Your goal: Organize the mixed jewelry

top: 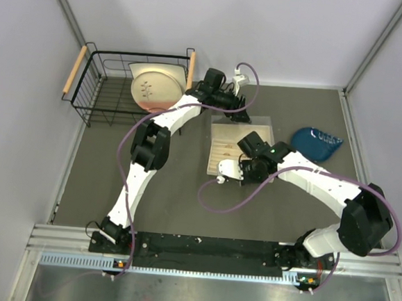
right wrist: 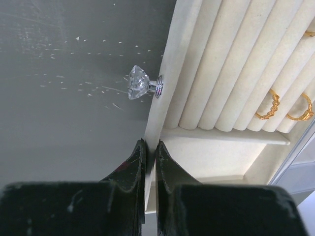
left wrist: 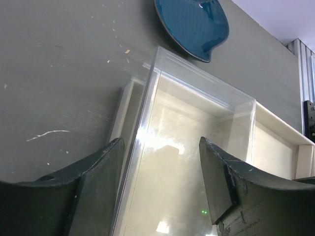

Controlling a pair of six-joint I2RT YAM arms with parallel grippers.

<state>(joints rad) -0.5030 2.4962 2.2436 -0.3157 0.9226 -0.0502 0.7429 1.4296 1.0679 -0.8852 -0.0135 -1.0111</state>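
Top external view, item 1: left arm (top: 149, 146). It rises from its base at the near edge of the desk (top: 147, 209), bends at the elbow and reaches to the far side. Its wrist sits over the far end of the beige drawer (top: 225, 149), beside a clear box (top: 260, 120).

Item 2: right arm (top: 324, 184). It folds back at the right and stretches leftward, with its wrist low at the drawer's near-right edge.

Left wrist view, item 3: left end effector (left wrist: 161, 147). The fingers are spread wide and hold nothing. One long wall of the clear box runs through the gap between them. Whether either finger touches it cannot be told.

Right wrist view, item 4: right end effector (right wrist: 149, 152). The fingers are pressed almost together, pinching the thin front wall of the beige drawer.

Item 5: crystal knob (right wrist: 140, 82), fixed to that same front wall, just beyond the fingertips.

Item 6: gold rings (right wrist: 268, 105). They are seated in the grooves between the drawer's padded rolls, at the right of the frame and apart from the fingers.

Surroundings:
- A blue dish (top: 316, 142) lies on the desk to the right of the drawer.
- A black wire basket (top: 105, 87) with wooden handles stands at the far left and holds a cream plate (top: 154, 85).
- The left arm's forearm crosses the basket's near-right corner.
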